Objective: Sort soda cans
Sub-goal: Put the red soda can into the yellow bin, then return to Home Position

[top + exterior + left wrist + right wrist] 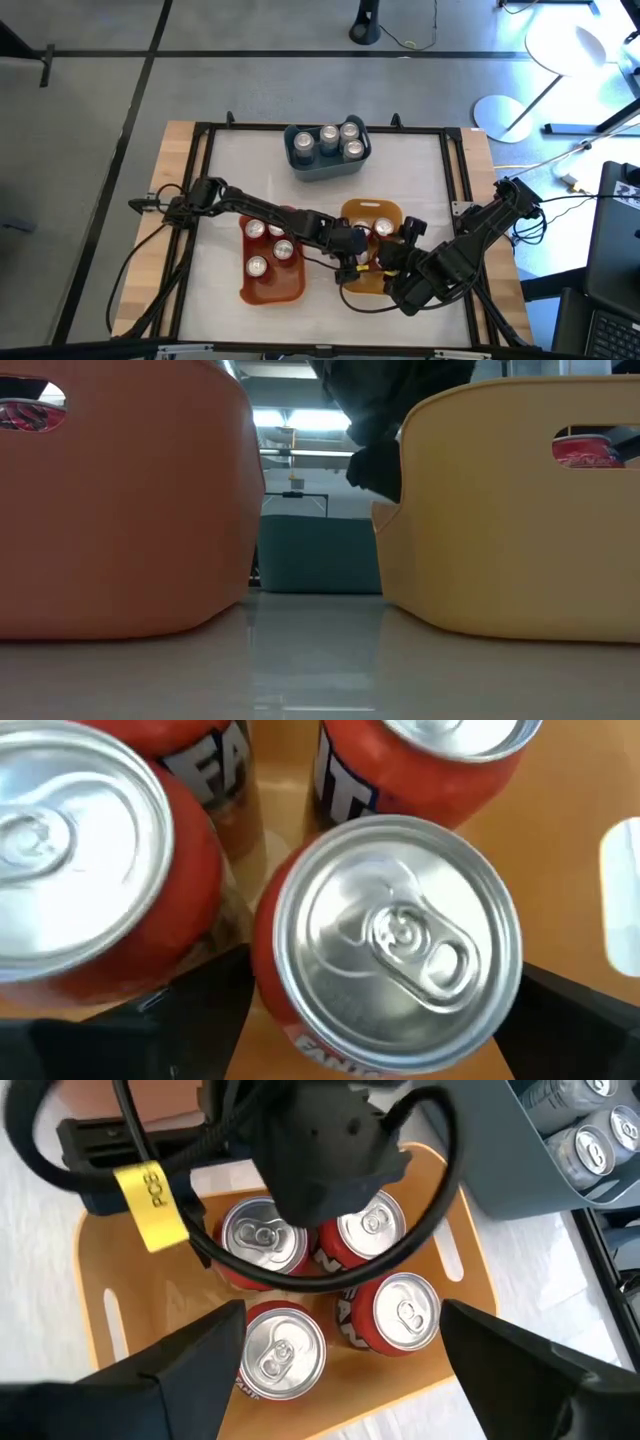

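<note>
Several orange soda cans stand upright in the yellow bin (pixel 352 212), seen from above in the right wrist view (pixel 95 1330). My left gripper (pixel 352 258) reaches into that bin, slanting down, open, with one orange can (pixel 400 935) upright between its fingers on the bin floor. My right gripper (pixel 340 1370) hovers open above the bin's right side and has nothing between its fingers. More cans (pixel 283 249) stand in the red-orange bin (pixel 270 285), and silver cans (pixel 329 136) in the blue-grey bin (pixel 293 160). My left gripper stands open around the body of the orange can, one finger (pixel 200 1005) on each side just below the can's rim, coming from above at a slant. Whether either finger touches the can, I cannot tell. The can stands upright on the bin floor.
The three bins stand close together: the red-orange bin (pixel 120 510) and yellow bin (pixel 500 530) side by side near the front, the blue-grey bin (pixel 320 555) behind. Both arms crowd over the yellow bin. A black frame (pixel 452 180) edges the white mat.
</note>
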Robot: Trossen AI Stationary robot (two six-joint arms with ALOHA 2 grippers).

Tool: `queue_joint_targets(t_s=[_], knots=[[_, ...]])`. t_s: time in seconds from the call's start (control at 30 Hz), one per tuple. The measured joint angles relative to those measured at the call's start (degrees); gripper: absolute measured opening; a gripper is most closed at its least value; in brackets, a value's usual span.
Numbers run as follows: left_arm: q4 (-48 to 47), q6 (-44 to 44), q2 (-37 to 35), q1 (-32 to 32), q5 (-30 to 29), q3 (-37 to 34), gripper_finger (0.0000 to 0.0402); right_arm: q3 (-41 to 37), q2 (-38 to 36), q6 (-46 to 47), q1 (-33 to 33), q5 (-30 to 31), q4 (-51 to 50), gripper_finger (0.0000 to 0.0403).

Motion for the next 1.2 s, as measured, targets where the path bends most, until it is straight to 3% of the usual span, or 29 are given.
queue_joint_targets(t_s=[0.17, 0.43, 0.53, 0.7, 0.83, 0.97, 1.03, 1.2], knots=[[-0.68, 0.84, -1.87, 0.07, 0.00, -0.01, 0.0355, 0.00, 0.00, 0.00, 0.00, 0.02, -0.07, 0.0331], [-7.30, 3.64, -11.58, -1.48, -2.96, 0.01, 0.0333, 0.00, 0.00, -1.45, 0.00, -0.06, 0.07, 0.0331], [-12.76, 4.94, -16.01, -3.52, -8.85, 0.01, 0.0296, 0.00, 0.00, -5.66, 0.00, 0.05, 0.96, 0.0331], [-23.05, 4.22, -23.41, -6.93, -18.95, -1.46, 0.0190, 0.00, 0.00, -16.39, -2.85, -0.79, 4.72, 0.0330], [-27.78, 0.02, -30.67, -8.52, -30.78, -8.87, 0.0097, -0.53, -0.03, -24.98, -7.47, -2.37, 8.37, 0.0330], [-28.46, -3.20, -40.35, -8.31, -32.11, -18.70, 0.0021, -4.94, -2.61, -31.18, -11.82, -6.97, 13.13, 0.0330], [-26.94, -4.28, -45.46, -8.58, -32.06, -24.08, 0.0007, -8.87, -6.04, -32.87, -13.59, -8.47, 17.28, 0.0330], [-17.40, -2.85, -59.61, -8.97, -30.71, -36.69, 0.0014, -25.56, -18.77, -36.09, -18.85, -16.58, 35.03, 0.0330]])
